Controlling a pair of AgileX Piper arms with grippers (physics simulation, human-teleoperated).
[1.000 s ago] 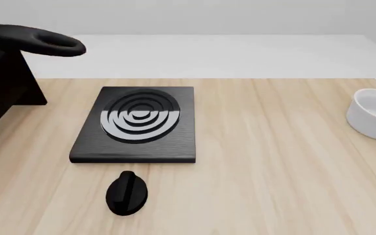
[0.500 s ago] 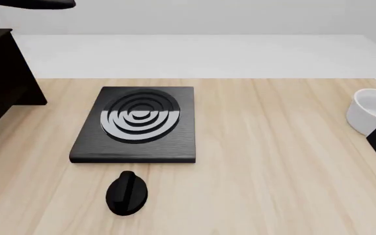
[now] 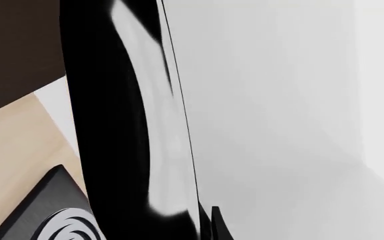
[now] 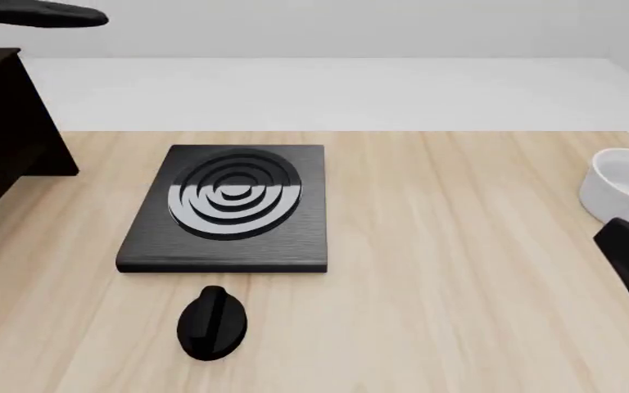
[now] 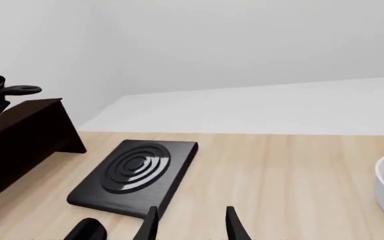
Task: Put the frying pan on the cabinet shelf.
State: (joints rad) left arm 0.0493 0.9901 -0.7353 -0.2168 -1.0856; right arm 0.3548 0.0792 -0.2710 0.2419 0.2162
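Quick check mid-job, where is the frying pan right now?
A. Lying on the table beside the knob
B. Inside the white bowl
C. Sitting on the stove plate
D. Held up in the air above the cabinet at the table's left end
D: the frying pan hangs above the dark cabinet at far left, while the stove plate and white bowl hold nothing.

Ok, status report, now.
Left gripper out of sight, jaws unconfirmed. Right gripper open, empty. Frying pan aloft over cabinet, not yet shelved. No obstruction seen.
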